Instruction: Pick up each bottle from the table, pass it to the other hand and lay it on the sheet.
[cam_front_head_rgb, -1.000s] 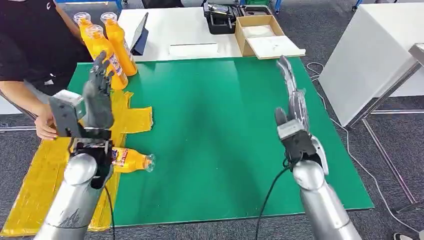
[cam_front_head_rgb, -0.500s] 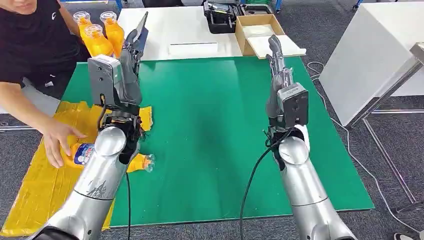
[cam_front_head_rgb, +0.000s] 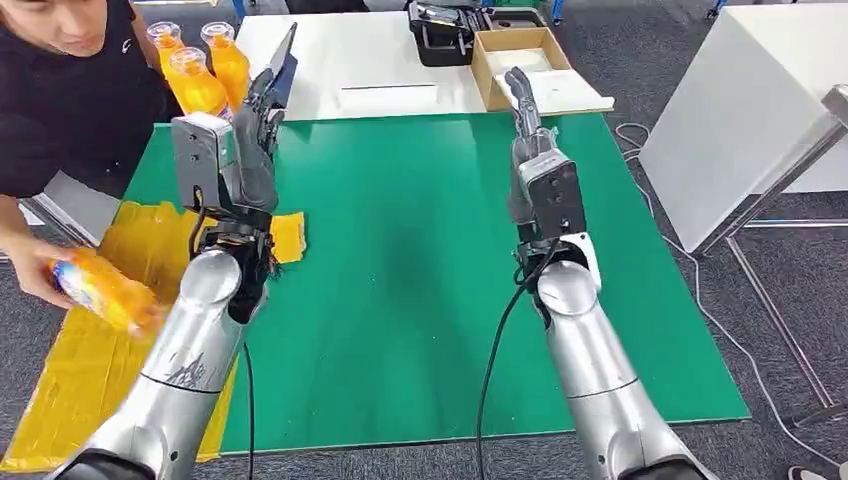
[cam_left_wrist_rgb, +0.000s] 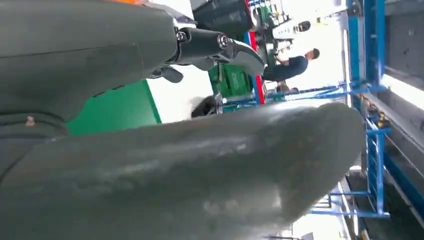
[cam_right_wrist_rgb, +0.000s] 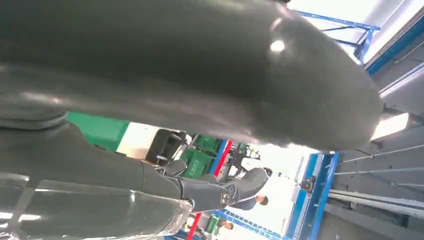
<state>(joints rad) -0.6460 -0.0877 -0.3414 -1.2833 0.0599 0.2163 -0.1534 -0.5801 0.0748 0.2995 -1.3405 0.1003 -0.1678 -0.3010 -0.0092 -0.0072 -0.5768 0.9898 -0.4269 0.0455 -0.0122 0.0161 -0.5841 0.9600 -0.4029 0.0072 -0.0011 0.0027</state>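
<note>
Both arms are raised over the green tabletop (cam_front_head_rgb: 420, 280). The left hand (cam_front_head_rgb: 255, 130) and right hand (cam_front_head_rgb: 525, 125) point upward, fingers stretched out, nothing in them. A person's hand (cam_front_head_rgb: 35, 272) holds one orange bottle (cam_front_head_rgb: 105, 292) over the yellow sheet (cam_front_head_rgb: 75, 370); its label is too blurred to read. Three more orange bottles (cam_front_head_rgb: 200, 75) stand upright at the far left corner.

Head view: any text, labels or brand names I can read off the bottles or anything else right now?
None can be read.
Bottle in the person's hand: label is motion-blurred.
Three orange bottles standing at the table's far left corner: labels hidden or too small.
Cardboard box: no print visible.
</note>
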